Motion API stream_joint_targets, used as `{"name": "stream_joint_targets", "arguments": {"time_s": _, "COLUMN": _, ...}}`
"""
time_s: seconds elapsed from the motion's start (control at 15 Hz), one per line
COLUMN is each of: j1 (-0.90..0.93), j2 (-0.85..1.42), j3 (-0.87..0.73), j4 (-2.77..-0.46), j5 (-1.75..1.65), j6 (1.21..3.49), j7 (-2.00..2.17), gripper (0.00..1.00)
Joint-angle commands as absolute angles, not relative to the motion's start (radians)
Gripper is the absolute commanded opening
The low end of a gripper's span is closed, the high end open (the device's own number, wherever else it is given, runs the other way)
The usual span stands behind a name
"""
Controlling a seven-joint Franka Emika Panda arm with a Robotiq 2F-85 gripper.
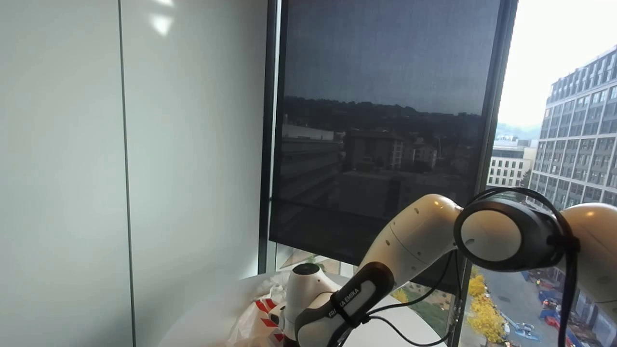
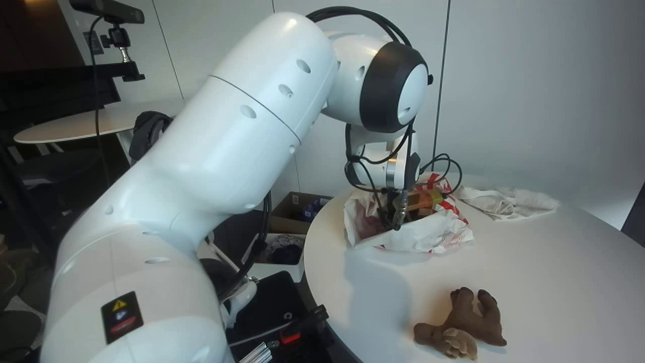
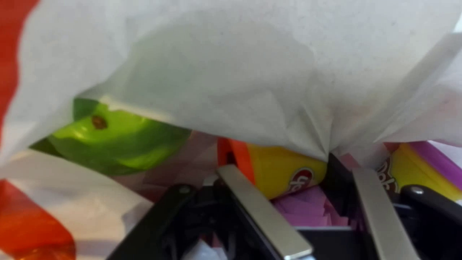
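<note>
While the jaws stand part-closed inside the thin white-and-red bag (image 2: 428,234), I hold the yellow cylindrical plastic tub (image 3: 278,162) with orange lid (image 3: 241,153) between their tips. I judge it light, stiff-walled and slippery, best held across its middle.

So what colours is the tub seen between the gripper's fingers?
Yellow tub, orange at one end; clearest in the wrist view.

bag (image 2: 433,234): white, red-striped | tub (image 3: 279,162): yellow, orange | tool (image 3: 283,173): black, silver
</note>
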State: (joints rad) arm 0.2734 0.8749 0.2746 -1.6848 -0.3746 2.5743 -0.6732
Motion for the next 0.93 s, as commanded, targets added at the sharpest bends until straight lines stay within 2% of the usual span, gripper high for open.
{"name": "stream_joint_targets", "arguments": {"time_s": 0.0, "j1": 0.218, "j2": 0.775, "j3": 0.322, "j4": -1.737, "j5": -0.315, "j6": 2.456, "j7": -0.723, "gripper": 0.33}}
{"name": "stream_joint_targets", "arguments": {"time_s": 0.2, "j1": 0.171, "j2": 0.684, "j3": 0.339, "j4": -1.795, "j5": -0.271, "j6": 2.405, "j7": -0.75, "gripper": 0.33}}
{"name": "stream_joint_targets", "arguments": {"time_s": 0.47, "j1": 0.082, "j2": 0.533, "j3": 0.364, "j4": -1.917, "j5": -0.173, "j6": 2.455, "j7": -0.798, "gripper": 0.33}}
{"name": "stream_joint_targets", "arguments": {"time_s": 0.87, "j1": 0.032, "j2": 0.324, "j3": 0.267, "j4": -2.081, "j5": -0.109, "j6": 2.445, "j7": -0.726, "gripper": 0.33}}
